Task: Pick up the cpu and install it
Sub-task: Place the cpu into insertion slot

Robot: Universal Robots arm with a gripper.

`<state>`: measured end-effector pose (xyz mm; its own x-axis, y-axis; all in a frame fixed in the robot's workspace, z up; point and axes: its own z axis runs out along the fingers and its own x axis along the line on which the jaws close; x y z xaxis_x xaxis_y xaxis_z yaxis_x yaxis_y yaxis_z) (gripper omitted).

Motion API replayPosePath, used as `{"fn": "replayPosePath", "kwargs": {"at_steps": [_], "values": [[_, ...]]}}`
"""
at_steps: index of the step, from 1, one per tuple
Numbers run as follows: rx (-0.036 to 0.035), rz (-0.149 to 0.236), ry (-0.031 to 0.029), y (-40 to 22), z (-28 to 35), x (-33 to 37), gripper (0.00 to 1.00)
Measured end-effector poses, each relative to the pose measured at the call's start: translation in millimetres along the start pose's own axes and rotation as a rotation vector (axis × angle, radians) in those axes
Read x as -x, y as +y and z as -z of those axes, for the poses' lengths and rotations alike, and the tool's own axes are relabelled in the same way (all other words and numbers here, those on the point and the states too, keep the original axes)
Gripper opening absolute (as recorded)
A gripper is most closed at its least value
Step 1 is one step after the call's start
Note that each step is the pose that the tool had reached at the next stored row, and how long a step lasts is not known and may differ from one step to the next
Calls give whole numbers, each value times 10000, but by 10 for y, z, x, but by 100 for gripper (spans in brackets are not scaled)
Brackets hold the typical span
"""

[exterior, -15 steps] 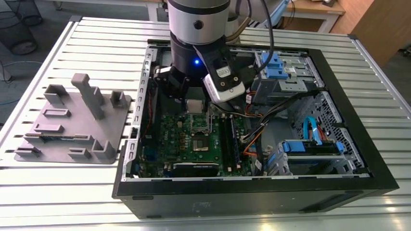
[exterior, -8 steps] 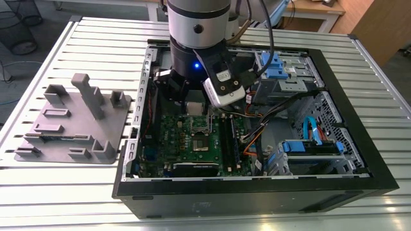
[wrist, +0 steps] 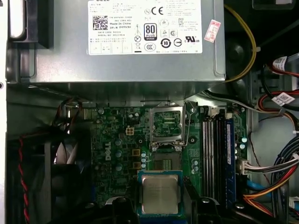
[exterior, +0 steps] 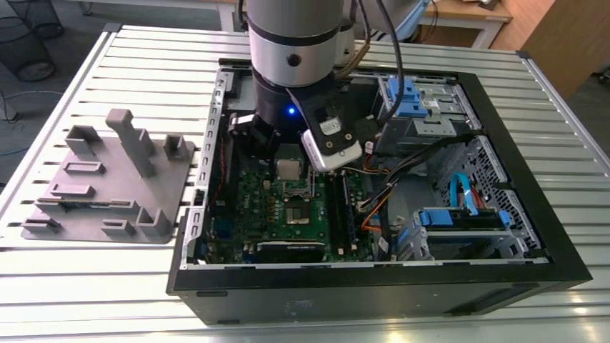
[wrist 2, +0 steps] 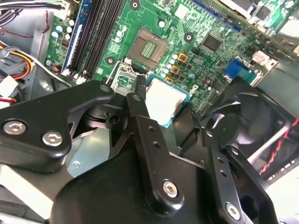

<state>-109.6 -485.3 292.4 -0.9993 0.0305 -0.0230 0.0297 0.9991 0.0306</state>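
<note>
1. The cpu (wrist: 160, 193) is gripped by two opposite edges between the black fingers (wrist 2: 139, 112) of the gripper (wrist 2: 167, 100). The jaws are closed on it, and its silver top is turned to the wrist cameras.
2. The chip is held inside the open computer case (exterior: 381, 293), over the green motherboard (wrist: 112, 140). It is not seated: the socket (wrist: 166, 163) is seen empty just beside it in both wrist views.
3. The socket frame (wrist: 166, 123) is swung open and lies on the side towards the power supply (wrist: 126, 65), whose grey wall bounds the board there.
4. Room around the socket is tight. Memory slots (wrist: 217, 154) are ranged along one side, a black fan (wrist 2: 238, 126) is set near the other, and cable bundles (wrist: 275, 182) are massed beyond the slots.
5. In the exterior view the arm (exterior: 291, 43) is seen reaching down between the case walls. A grey tray (exterior: 105, 186) is set on the slatted table (exterior: 96, 300) just beside the case, at the exterior view's left.
</note>
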Motion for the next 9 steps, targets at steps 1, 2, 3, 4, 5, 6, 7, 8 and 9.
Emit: {"fn": "replayPosePath", "kwargs": {"at_steps": [1,2,3,4,5,6,7,8,9], "values": [[0,0,0,-2,-18,0,47],[1,0,0,-4,-36,-1,47],[0,0,0,-6,-54,-1,47],[-1,0,0,-7,-71,-1,47],[-1,0,1,-8,-91,-2,47],[0,0,0,-9,-109,-2,47],[0,0,0,-10,-127,-3,47],[1,0,0,-11,-145,-3,47],[1,0,0,-12,-163,-3,47]]}}
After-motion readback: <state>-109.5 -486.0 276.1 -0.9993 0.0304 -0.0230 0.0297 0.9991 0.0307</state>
